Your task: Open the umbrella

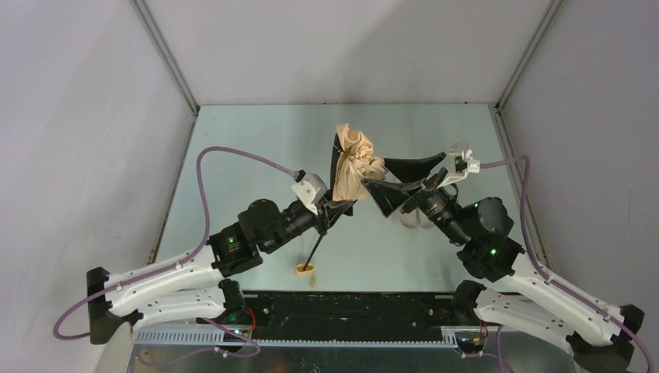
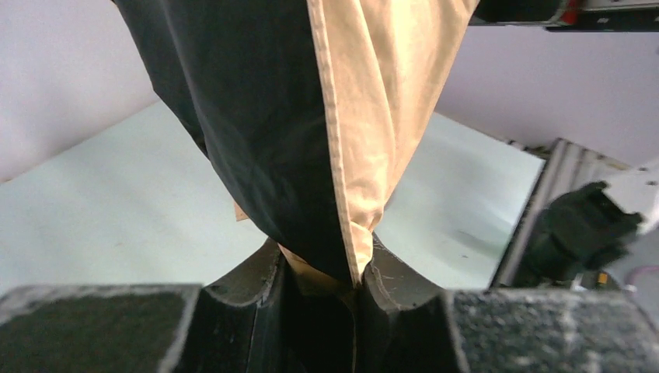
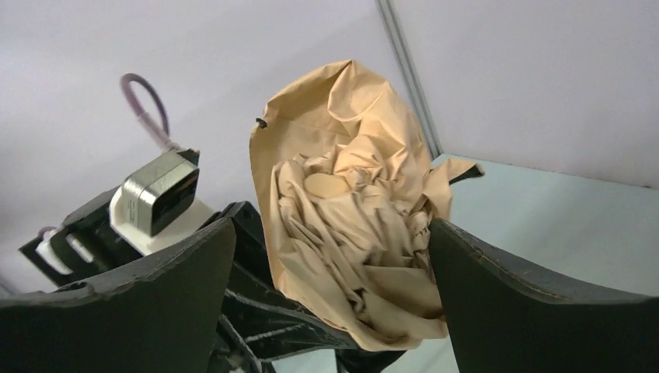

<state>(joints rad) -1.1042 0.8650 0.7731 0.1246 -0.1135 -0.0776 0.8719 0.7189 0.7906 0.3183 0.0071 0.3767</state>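
The umbrella (image 1: 356,167) hangs above the middle of the table (image 1: 249,155), a little above the centre of the top view. Its tan canopy is crumpled into a loose bunch, with black lining showing along the left edge. From the bunch the thin black shaft (image 1: 317,247) slants down and to the left, ending in the stubby beige handle (image 1: 305,270), which sits on the table at lower centre, near the arm bases.

The left gripper (image 1: 336,211) comes in from the lower left and sits just below the bunch. In the left wrist view, the left gripper (image 2: 322,272) has its fingers pressed together on a fold of the umbrella (image 2: 373,93). The tan cloth and its black underside (image 2: 249,116) rise up out of the pinch to fill the top of the frame.

The right gripper (image 1: 375,172) reaches in from the right with its jaws spread wide. In the right wrist view, the two dark fingers (image 3: 528,303) stand at the lower left and lower right corners, and the rumpled umbrella (image 3: 350,233) fills the gap between them. Whether either finger touches the cloth cannot be told. The left arm's wrist camera (image 3: 159,194) shows at the left of that frame
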